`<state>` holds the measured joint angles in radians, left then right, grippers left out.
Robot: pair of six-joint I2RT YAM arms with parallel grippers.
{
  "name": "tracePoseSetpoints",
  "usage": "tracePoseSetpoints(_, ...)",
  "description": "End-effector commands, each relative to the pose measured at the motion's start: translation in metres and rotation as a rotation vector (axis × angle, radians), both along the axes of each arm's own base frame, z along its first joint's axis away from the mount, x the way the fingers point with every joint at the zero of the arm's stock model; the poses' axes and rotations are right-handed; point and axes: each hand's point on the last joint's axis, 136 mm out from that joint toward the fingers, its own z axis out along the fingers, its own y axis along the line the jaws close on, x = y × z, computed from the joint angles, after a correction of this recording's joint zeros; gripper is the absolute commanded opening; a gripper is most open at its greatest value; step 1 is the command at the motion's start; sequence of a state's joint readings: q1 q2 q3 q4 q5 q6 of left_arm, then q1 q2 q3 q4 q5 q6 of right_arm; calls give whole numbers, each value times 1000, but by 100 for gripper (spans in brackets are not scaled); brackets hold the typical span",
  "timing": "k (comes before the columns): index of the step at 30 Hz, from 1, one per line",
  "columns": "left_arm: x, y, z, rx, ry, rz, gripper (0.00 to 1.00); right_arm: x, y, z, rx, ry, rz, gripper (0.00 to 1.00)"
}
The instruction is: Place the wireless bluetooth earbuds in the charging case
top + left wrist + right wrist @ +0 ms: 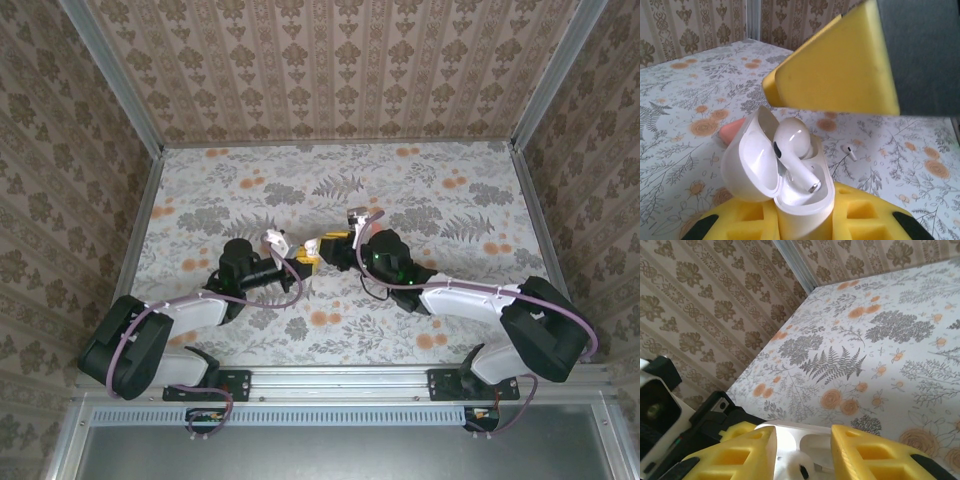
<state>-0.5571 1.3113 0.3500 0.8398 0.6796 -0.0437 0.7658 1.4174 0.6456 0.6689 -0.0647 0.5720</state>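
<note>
Nearest, the left pincer (802,226) is clamped on the base of the charging case (807,202), which stands upright between its yellow foam pads with the lid swung open to one side and one earbud (792,145) lying in it, aslant with its stem tip showing. Just above the case hangs the right pincer (802,445), its yellow fingers apart and gripping nothing. Farther back on the flowered tabletop (685,150), an orange-pink lump (732,131) sits just behind the lid and a second earbud (849,151) lies loose.
</note>
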Motion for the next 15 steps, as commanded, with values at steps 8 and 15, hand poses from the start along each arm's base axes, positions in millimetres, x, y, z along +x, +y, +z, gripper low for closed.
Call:
tracePoseSetpoints(8, 4, -6, 11, 4, -78, -15, 8, -6, 1, 10, 87, 125, 35, 36)
tracePoseSetpoints(15, 6, -2, 4, 42, -113, 4, 8, -11, -7, 2, 167, 417, -45, 38)
